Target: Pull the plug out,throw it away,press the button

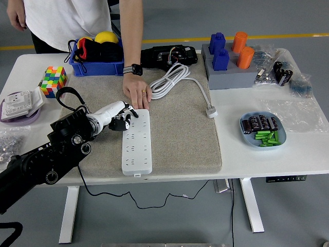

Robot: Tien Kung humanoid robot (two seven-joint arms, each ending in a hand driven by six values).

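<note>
Your left hand [119,116] rests at the upper left corner of the white power strip [137,142], which lies on the grey mat [180,134] on the desk [267,159]. Its fingers [129,109] are loosely curled, grasping nothing. A person's hand [137,94] presses the strip's far end. The grey plug [211,111] lies unplugged on the mat, right of the strip.

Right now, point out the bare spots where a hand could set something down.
Free: mat between the power strip and the loose plug; bare table near the blue plate. Crowded: the far edge, and the strip's top where the left hand and the person's hand meet.
</note>
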